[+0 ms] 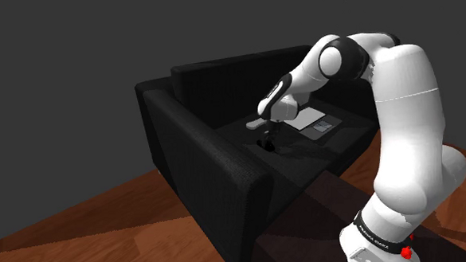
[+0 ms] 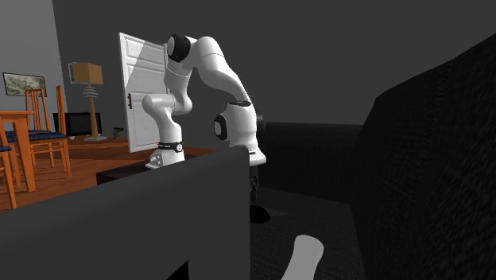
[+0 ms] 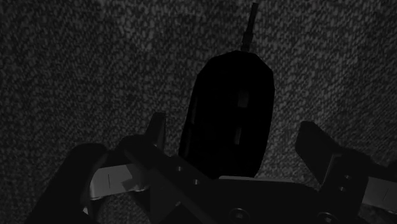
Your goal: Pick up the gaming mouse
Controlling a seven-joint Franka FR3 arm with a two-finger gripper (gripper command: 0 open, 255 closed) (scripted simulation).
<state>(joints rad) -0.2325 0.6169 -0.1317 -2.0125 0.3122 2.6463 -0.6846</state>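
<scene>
So the black, rounded gaming mouse (image 3: 229,108) with its thin cord poking out of the far end is sitting flat on the dark, woven-looking seat cushion (image 1: 304,152) of the black sofa (image 1: 217,174), more or less mid-seat. The mostly black two-finger pincer (image 3: 234,133) hangs right over it, spread wide. The fingers (image 3: 318,149) stand on either side of the mouse body with cushion visible in the gaps, so as far as I can tell nothing's pinched yet. My read on progress is that the reach and line-up are basically done. What's left is dropping the last bit, squeezing the sides and lifting it off the cushion. The mouse looks slick and curved, so I'd guess a low grip on the flanks is the safer bet. As for containers, I can't make out any box, tray or bin here, and the mouse just lies loose on the seat. In the shoulder view a flat pale-grey slab (image 1: 315,120), maybe a laptop or tablet, lies on the same seat at about 2 o'clock from the mouse, a little apart. Reddish-brown wood floor (image 1: 107,234) spreads out at the sofa's 8 o'clock.
</scene>
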